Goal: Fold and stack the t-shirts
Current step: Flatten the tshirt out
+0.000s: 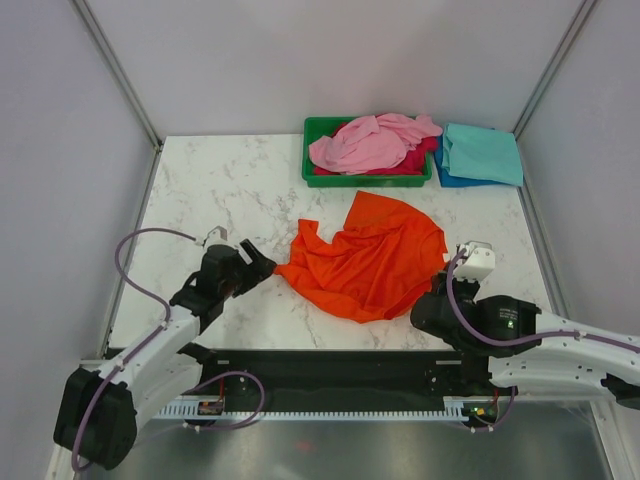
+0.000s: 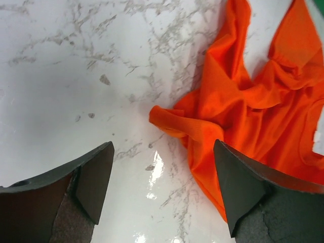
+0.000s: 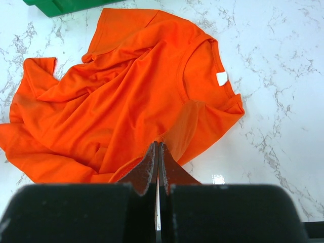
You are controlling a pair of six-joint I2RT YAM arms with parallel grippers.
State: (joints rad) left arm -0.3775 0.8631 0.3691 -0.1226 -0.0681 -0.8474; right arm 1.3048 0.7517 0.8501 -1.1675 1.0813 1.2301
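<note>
Orange t-shirt (image 1: pixel 365 258) lies crumpled on the middle of the table (image 1: pixel 200 190), an arm at each side
Left gripper (image 2: pixel 163 147) gapes wide, just short of the shirt's left corner; right gripper (image 3: pixel 158 152) has its fingers pressed together, held above the shirt's right side; pink t-shirt (image 1: pixel 365 145) sits heaped in the green tray (image 1: pixel 312 150) behind.

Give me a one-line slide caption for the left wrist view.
Left pincer open over the marble table, a bunched corner of the orange t-shirt just ahead of it.

The top external camera is looking down from above and behind the arm bases, covering the whole table (image 1: pixel 220 190). Both wrist cameras are facing the tabletop at close range. All three views are sharing the orange t-shirt (image 1: pixel 370 255).
</note>
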